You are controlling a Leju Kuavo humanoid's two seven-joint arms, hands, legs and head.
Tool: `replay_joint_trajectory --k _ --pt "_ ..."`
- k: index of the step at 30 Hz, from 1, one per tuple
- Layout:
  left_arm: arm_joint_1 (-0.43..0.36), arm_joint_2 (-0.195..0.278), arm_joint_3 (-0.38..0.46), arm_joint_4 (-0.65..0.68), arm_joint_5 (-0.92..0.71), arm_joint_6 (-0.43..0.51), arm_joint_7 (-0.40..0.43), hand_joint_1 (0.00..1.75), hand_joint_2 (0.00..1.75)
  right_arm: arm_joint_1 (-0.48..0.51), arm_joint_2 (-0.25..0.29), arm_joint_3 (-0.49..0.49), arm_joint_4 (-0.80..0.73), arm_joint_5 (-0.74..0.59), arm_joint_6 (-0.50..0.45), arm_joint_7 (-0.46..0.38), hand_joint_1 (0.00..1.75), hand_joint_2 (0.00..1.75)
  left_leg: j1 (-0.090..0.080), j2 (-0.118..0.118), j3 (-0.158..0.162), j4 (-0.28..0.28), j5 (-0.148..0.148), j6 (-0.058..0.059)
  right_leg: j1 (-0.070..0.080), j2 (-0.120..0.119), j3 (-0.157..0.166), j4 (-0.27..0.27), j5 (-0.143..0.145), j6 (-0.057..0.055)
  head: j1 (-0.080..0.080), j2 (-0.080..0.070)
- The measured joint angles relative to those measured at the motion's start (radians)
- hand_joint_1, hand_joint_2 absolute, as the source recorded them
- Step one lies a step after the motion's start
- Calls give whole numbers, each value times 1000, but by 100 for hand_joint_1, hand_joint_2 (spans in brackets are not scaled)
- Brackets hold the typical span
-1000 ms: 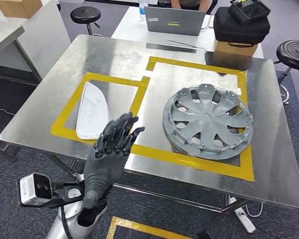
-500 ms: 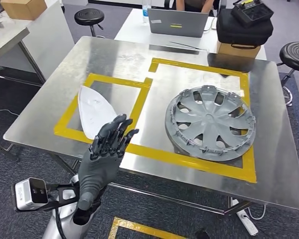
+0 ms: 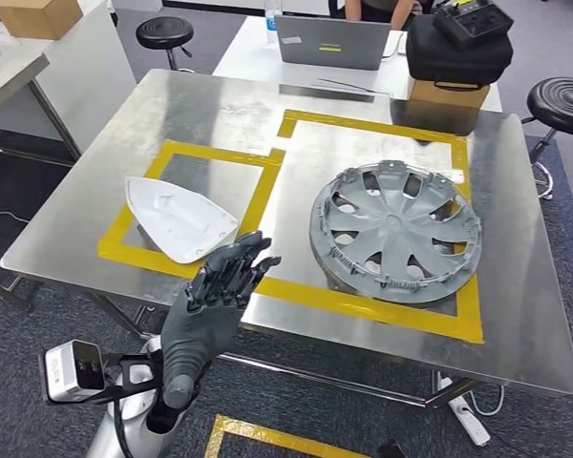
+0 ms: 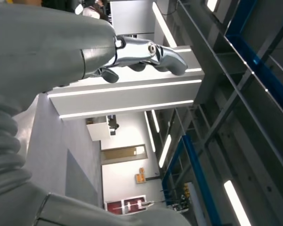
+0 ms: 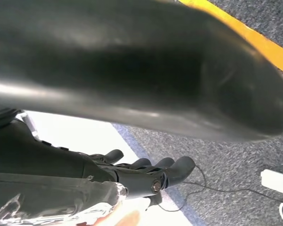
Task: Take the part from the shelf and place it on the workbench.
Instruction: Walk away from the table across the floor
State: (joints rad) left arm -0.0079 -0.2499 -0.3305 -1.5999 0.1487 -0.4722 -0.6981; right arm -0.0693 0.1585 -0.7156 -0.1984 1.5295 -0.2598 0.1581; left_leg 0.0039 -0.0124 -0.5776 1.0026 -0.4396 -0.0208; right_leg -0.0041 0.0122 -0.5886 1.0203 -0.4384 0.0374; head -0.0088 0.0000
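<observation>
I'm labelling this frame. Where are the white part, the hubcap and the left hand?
white part (image 3: 179,221), head view, middle of its shell.
hubcap (image 3: 394,229), head view, its hub.
left hand (image 3: 204,310), head view, back of the hand.

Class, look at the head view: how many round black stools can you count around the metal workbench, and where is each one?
2. One black stool stands beyond the workbench's far left corner, near the white table. The other stool stands off the far right edge, partly cut off by the frame. Others may be out of view.
</observation>
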Motion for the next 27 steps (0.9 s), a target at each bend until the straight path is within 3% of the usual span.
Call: replay_joint_trajectory --k 3,5,7,8,9,10,13,15,17,19,20,22,23,24,25,27 --pt "-2 0 -5 9 12 -8 0 0 175 0 0 0 0 2 0 0 0 0 0 1 -6 -9 12 19 -4 -1 -7 3 -5 19 1 0" --pt "-3 0 -10 13 16 -10 0 0 175 0 0 0 0 2 1 1 0 0 3 5 -14 -14 23 31 -6 -3 -33 71 -63 29 2 0" --pt "-4 0 -13 16 19 -11 0 0 175 0 0 0 0 2 1 3 0 0 2 7 -29 -14 34 36 -6 -4 -80 206 -146 36 3 0" --pt "-4 0 -13 18 20 -12 0 0 175 0 0 -1 0 2 1 3 0 0 2 8 -38 -14 40 37 -6 -4 -95 259 -171 39 3 0" --pt "-4 0 -13 19 22 -12 0 0 175 0 0 -1 0 2 1 3 0 0 2 8 -47 -13 47 36 -6 -4 -90 274 -174 40 3 0" --pt "-5 0 -14 21 24 -14 0 0 175 0 0 -1 0 3 1 3 0 0 2 8 -55 -13 55 34 -6 -4 -65 248 -159 40 3 0" --pt "-5 -1 -17 22 29 -19 0 0 175 -5 0 -1 0 3 1 3 0 0 2 6 -75 -12 77 21 -6 -2 74 41 -94 35 2 0" --pt "-6 0 -18 22 29 -21 0 0 175 -8 -1 -1 0 4 1 3 0 0 0 5 -79 -11 91 10 -4 2 106 -21 -87 24 0 0" --pt "-6 1 -19 22 27 -21 0 0 175 -8 -1 -2 0 5 1 4 0 0 1 5 -81 -16 103 -3 -2 3 93 -19 -75 7 -1 0" --pt "-6 2 -19 22 23 -20 0 0 175 -9 -2 -3 0 5 0 3 0 0 3 5 -92 0 72 -14 -3 0 80 -20 -57 -11 -2 0" --pt "-6 2 -19 22 22 -19 0 0 175 -9 -2 -3 0 5 0 3 0 0 4 5 -105 36 29 -19 -5 -2 70 -21 -45 -19 -3 0" --pt "-6 2 -19 22 20 -17 0 0 175 -9 -2 -3 0 6 0 2 0 0 4 6 -142 162 -74 -25 -5 -3 44 -20 -23 -24 -5 0" --pt "-6 2 -19 22 20 -17 0 0 175 -9 -2 -4 0 6 0 2 0 0 4 6 -155 227 -105 -27 -4 -4 30 -19 -12 -25 -5 0" --pt "-6 2 -19 22 21 -17 0 0 175 -8 -2 -4 0 6 0 1 0 0 4 6 -156 267 -114 -28 -4 -5 15 -18 -2 -24 -5 0" --pt "-6 2 -19 22 21 -17 0 0 175 -8 -2 -4 0 5 0 1 0 0 4 6 -141 275 -103 -27 -4 -6 2 -18 8 -22 -5 0" --pt "-7 2 -19 22 21 -17 0 0 175 -8 -3 -5 0 5 0 1 0 0 4 6 -55 184 -59 -21 -4 -6 -20 -17 25 -15 -5 0"
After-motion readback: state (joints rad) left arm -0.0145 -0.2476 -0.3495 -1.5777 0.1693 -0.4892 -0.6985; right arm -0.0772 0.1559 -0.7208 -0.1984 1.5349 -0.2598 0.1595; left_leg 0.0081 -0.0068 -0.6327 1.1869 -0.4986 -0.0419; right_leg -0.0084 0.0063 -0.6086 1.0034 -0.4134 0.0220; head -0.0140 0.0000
